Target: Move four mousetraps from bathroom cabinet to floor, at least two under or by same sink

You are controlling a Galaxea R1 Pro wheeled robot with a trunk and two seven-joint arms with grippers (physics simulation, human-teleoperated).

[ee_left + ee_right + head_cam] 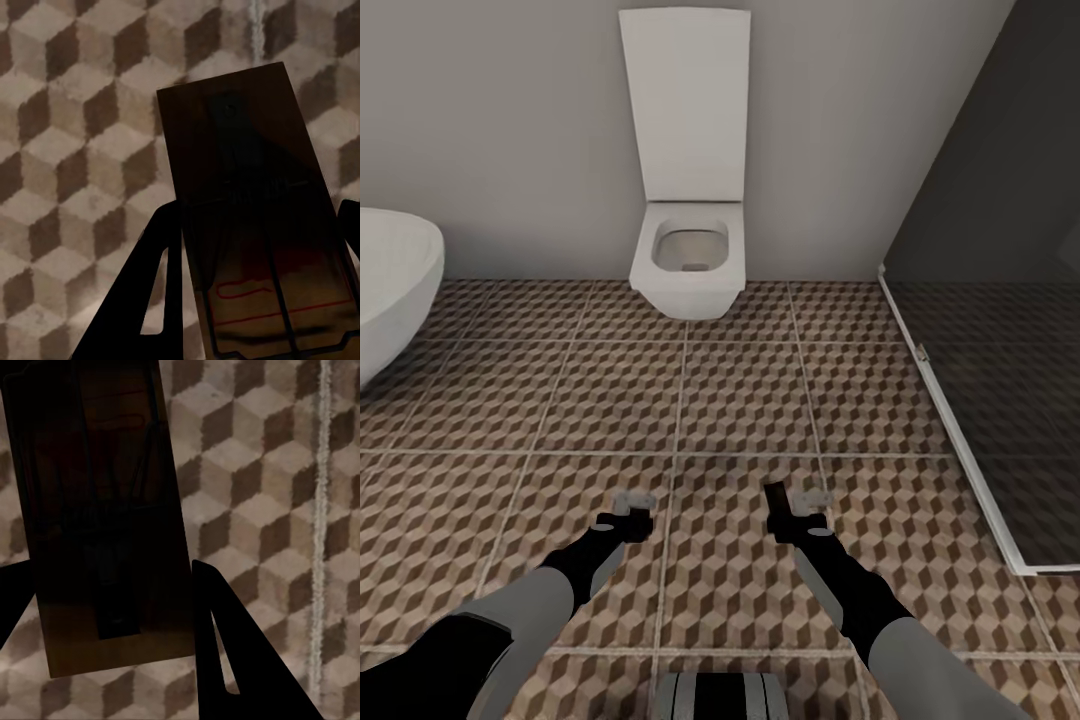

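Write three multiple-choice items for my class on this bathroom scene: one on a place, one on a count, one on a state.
1. Where does the toilet stand?
A. Against the far wall, ahead of the robot
B. Inside the shower
C. Beside the right arm

2. How many mousetraps are being carried?
A. None
B. One
C. Two

3. What state is the toilet lid in?
A. Shut
B. Raised upright
C. Missing

Answers:
1. A: it hangs on the grey wall, the bathtub to its left.
2. C: the left tool grips one mousetrap and the right tool another mousetrap.
3. B: the lid stands against the wall and the bowl is open.
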